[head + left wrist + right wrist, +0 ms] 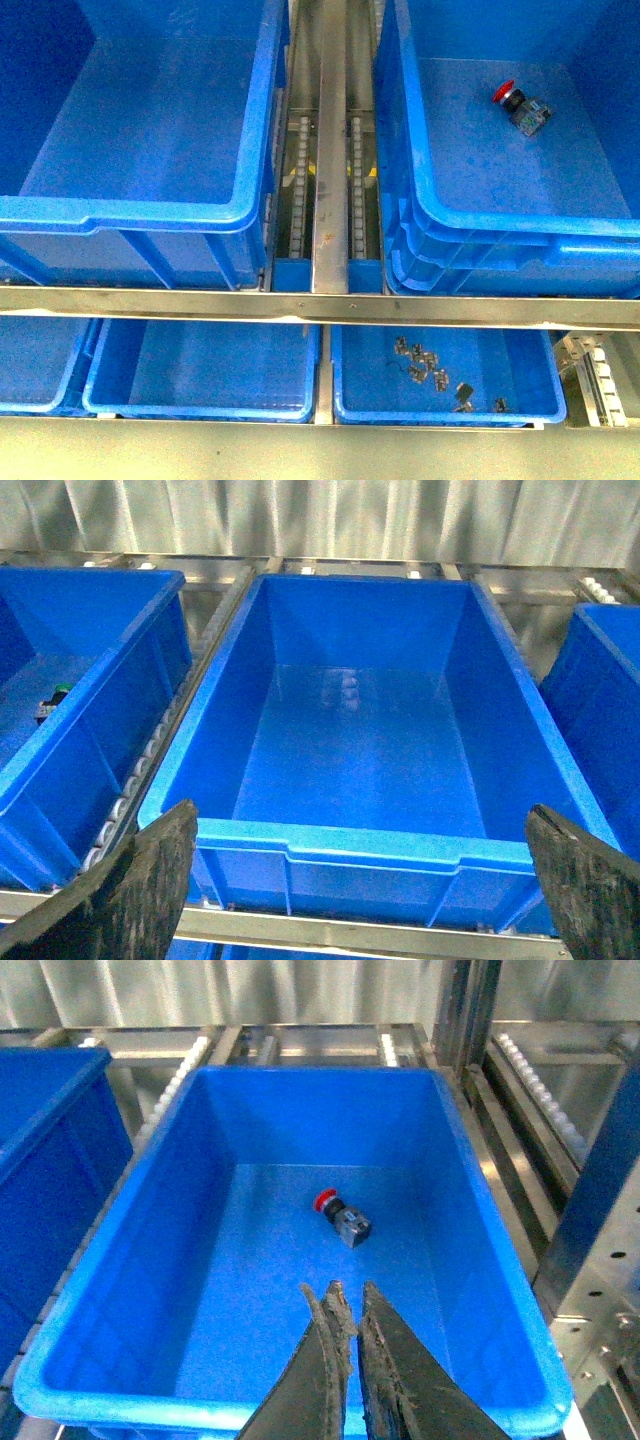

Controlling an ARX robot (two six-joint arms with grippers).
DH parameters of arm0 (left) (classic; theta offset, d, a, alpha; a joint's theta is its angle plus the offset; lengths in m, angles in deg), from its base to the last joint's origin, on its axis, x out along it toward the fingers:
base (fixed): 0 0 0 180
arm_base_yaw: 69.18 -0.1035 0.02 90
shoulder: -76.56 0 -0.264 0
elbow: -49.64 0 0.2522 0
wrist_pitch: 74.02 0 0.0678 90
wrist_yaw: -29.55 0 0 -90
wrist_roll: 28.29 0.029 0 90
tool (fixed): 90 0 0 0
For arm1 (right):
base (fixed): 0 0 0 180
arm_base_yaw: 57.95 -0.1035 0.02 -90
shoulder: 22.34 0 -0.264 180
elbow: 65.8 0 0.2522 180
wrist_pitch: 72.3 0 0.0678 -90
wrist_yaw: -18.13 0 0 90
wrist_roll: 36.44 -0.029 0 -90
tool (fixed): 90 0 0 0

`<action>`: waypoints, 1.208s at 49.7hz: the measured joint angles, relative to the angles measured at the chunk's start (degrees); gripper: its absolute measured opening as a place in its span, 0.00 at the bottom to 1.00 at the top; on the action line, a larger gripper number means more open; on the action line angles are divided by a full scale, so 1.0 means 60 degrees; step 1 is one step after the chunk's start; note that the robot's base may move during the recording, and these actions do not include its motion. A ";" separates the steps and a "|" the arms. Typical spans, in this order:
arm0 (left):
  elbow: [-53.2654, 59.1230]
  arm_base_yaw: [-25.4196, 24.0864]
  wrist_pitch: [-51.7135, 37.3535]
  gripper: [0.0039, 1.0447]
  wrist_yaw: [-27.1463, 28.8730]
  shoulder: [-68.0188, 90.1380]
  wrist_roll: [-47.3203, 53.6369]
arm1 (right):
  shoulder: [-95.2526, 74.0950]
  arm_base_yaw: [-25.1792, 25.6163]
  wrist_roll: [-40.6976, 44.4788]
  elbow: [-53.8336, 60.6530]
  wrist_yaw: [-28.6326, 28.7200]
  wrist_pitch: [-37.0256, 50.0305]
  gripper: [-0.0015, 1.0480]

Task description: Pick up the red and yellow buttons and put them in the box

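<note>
1. Right hand [347,1298]: we read the two fingers [392,1365] as drawn almost together, with only a thin slit between the tips. They hold nothing.

2. Just ahead of and below those tips lies the floor of a deep blue box [200,1260]. The hand hangs over the box's near rim.

3. Further ahead of the tips, near the middle of that floor, the red button [338,1216] lies on its side (red cap turned away from the hand's right-hand side, grey body trailing). It is clear of the fingers and clear of every wall.

4. Left hand [360,815]: we read the fingers [140,890] as spread wide, one at each edge of the wrist view, with nothing between them.

5. Directly ahead of this hand stands an empty box [500,730], its near rim level with the fingertips.

6. To the side of it, a neighbouring box [110,680] holds a green button [57,694].
</note>
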 joint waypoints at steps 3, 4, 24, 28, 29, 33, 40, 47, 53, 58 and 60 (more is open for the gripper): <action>-0.0004 0.0000 0.0000 0.93 0.0000 0.0000 0.0000 | 0.0470 0.0000 0.0004 0.0055 0.0025 -0.0393 0.04; 0.0000 0.0000 0.0000 0.93 0.0000 0.0000 0.0000 | 0.0616 0.0004 0.0004 0.0058 0.0018 -0.0514 0.04; 0.0000 0.0000 0.0004 0.93 0.0000 0.0000 0.0000 | 0.3304 0.0004 0.0004 0.0073 0.0018 -0.2925 0.04; 0.0000 0.0000 0.0000 0.93 0.0000 0.0000 0.0000 | 0.3781 0.0004 0.0004 0.0076 0.0018 -0.3381 0.04; 0.0000 0.0000 0.0004 0.93 0.0000 0.0000 0.0000 | 0.3883 0.0004 0.0004 0.0076 0.0018 -0.3472 0.04; -0.0004 0.0000 0.0004 0.93 0.0000 0.0000 0.0000 | 0.4262 0.0004 0.0004 0.0076 0.0018 -0.3832 0.04; -0.0004 0.0000 0.0004 0.93 0.0000 0.0000 0.0000 | 0.4845 0.0004 0.0004 0.0076 0.0018 -0.4401 0.04; -0.0004 0.0000 0.0000 0.93 0.0000 0.0000 0.0000 | 0.5377 0.0004 0.0004 0.0076 0.0018 -0.4921 0.04; -0.0004 0.0000 0.0004 0.93 0.0000 0.0000 0.0004 | 0.5716 0.0004 0.0004 0.0076 0.0018 -0.5257 0.04; -0.0004 0.0000 0.0000 0.93 0.0000 0.0000 0.0004 | 0.5982 0.0004 0.0004 0.0076 0.0018 -0.5526 0.04; 0.0000 0.0000 0.0000 0.93 0.0000 0.0000 0.0000 | 0.6054 0.0004 0.0004 0.0076 0.0018 -0.5599 0.04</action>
